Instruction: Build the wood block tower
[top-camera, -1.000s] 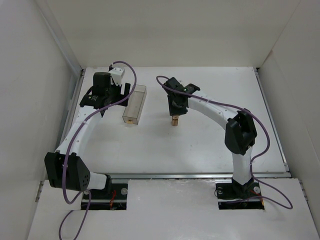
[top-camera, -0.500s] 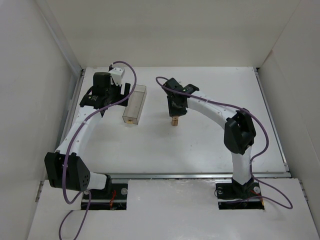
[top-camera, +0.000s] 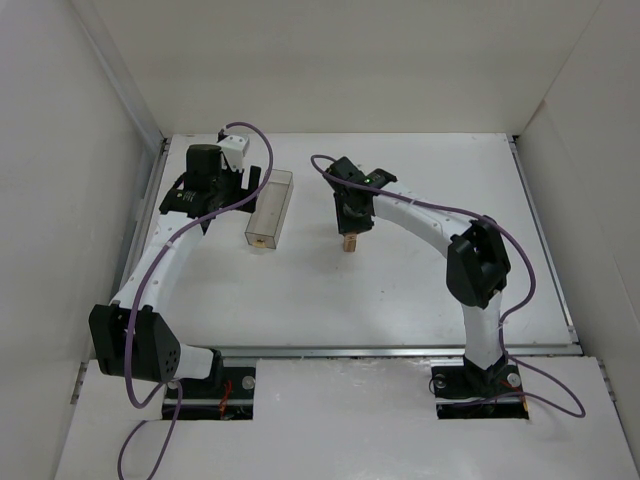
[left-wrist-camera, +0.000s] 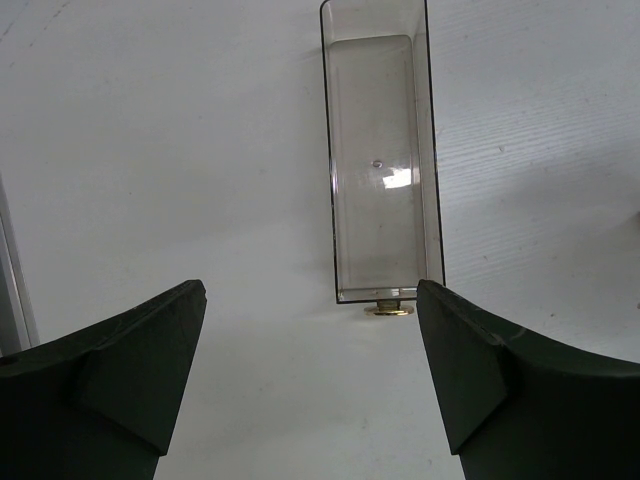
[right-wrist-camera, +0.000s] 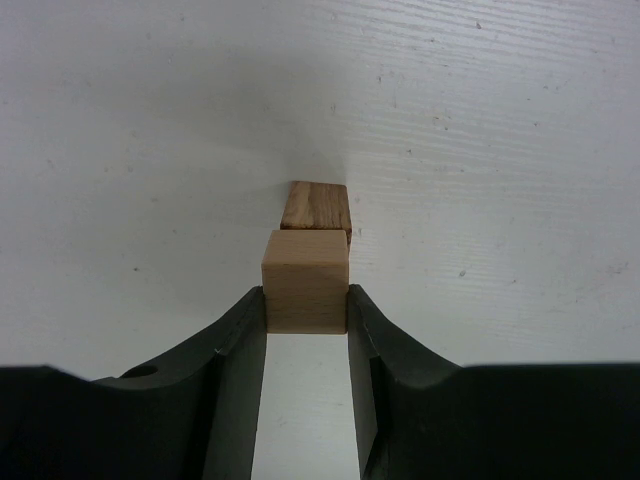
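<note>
Shift: right elbow (top-camera: 478, 265) edged left.
Grip: right fingers (right-wrist-camera: 235, 370) clamp small light-tan wooden cube (right-wrist-camera: 306, 280); left fingers (left-wrist-camera: 130, 370) gape, empty.
Technique: square cube over darker wooden block (right-wrist-camera: 316, 207).

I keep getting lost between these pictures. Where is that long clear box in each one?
Top view: the box lies left of centre, on the white table.
Left wrist: the box fills the upper middle, reaching the top edge.
Right wrist: not in it.
Shared landmark: the small gold piece at one end of the box, visible in both views that show it.
</note>
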